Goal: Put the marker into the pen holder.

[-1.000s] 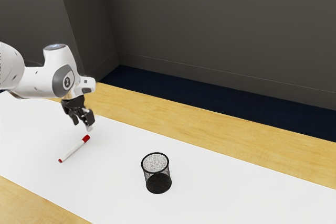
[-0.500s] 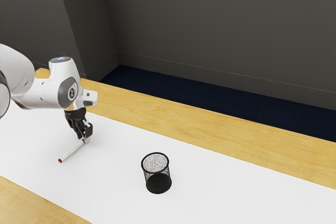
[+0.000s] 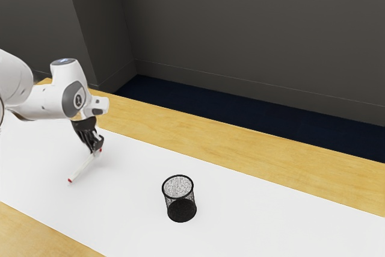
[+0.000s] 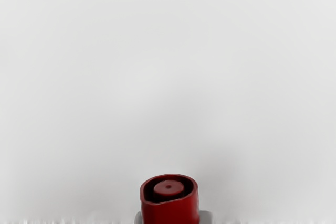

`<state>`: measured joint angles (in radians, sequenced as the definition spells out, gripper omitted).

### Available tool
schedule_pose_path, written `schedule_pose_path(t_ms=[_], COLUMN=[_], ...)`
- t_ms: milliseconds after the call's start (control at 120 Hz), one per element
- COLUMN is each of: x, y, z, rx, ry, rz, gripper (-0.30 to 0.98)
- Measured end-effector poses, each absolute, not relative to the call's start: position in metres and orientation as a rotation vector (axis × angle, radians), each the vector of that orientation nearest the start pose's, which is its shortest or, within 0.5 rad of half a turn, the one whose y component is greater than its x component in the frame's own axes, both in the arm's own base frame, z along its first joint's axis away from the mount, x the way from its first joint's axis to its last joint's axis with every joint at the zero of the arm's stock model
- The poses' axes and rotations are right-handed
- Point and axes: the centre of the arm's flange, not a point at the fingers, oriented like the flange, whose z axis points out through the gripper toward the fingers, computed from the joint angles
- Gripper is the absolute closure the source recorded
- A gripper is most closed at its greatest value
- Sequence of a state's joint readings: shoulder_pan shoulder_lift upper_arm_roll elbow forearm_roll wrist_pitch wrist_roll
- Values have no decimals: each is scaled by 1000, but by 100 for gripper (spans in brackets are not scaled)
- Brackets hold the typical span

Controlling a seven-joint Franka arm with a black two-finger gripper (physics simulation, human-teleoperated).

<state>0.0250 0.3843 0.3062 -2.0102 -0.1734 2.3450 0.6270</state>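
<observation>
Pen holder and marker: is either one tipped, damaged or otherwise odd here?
Nothing stands out. The pen holder stands upright on the white surface with its rim looking round, and the marker is in the gripper near one red end, with no visible damage.

Exterior view looks down from beside the arm (image 3: 49,102); wrist closeup shares the marker (image 3: 81,168).

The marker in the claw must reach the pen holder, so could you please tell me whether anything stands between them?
I see nothing between the marker in my claw and the pen holder across the white surface; only the holder's raised rim would likely need clearing.
</observation>
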Motion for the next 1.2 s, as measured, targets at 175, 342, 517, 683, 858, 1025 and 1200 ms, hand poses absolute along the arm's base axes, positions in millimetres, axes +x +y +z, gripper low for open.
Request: schedule_pose_path(t_ms=[175,342,517,683,858,1025,1200], x=[576,578,584,584,585,584,584], y=[146,64,-19,-77,-111,-144,-159], z=[360,421,458,470,462,433,405], rx=[-3151,-3138,-3101,-3093,-3131,-3168,-3186], ry=[414,638,862,997,1051,1099,1112], rz=[-121,-209,-268,-287,-272,-201,-124], gripper=[78,79,79,79,79,79,78])
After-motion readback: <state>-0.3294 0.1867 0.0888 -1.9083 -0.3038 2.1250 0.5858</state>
